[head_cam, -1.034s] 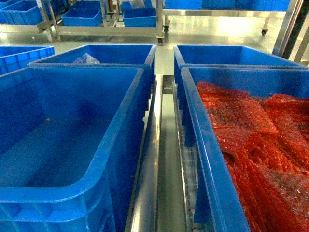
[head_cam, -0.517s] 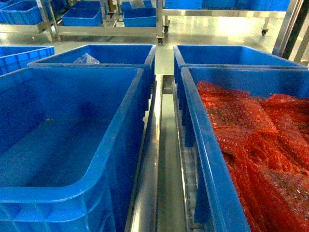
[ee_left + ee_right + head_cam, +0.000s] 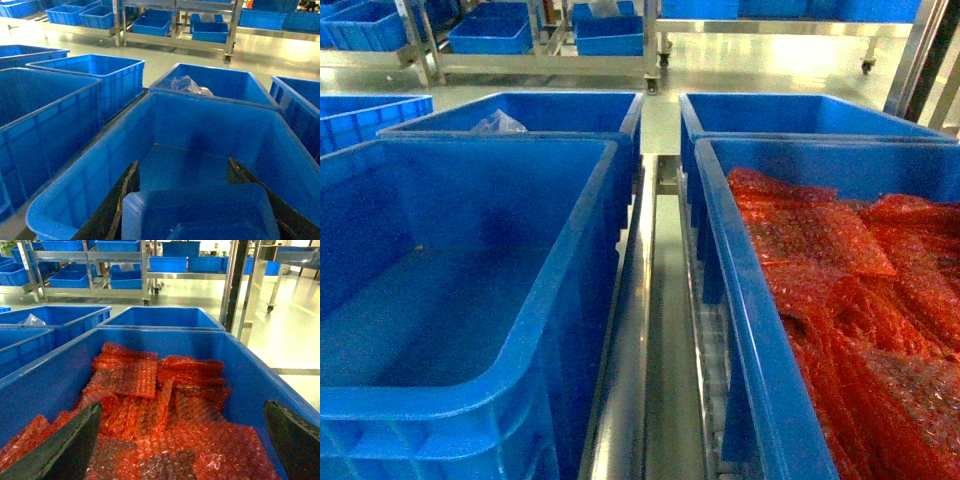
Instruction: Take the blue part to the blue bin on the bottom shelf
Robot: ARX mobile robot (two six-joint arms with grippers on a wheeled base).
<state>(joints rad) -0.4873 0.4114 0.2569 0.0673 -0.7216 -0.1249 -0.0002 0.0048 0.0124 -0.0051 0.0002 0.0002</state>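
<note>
**Blue part gripped over the blue bin**

Head view: we see the blue bin (image 3: 380, 230) on the left, its smooth walls running down to a bare floor. Beside it, across a metal rail (image 3: 638, 330), stands a like crate (image 3: 740, 300) filled with red bubble-wrap bags (image 3: 860, 290).

Left wrist view: our left tool (image 3: 183, 162) hangs over the blue bin, its dark fingers (image 3: 117, 210) closed against both sides of the blue part (image 3: 200, 215), which sits above the bin's interior.

Right wrist view: our right tool (image 3: 182, 405) hangs above the red bags, its fingers (image 3: 65, 445) spread wide with nothing between them.
</note>
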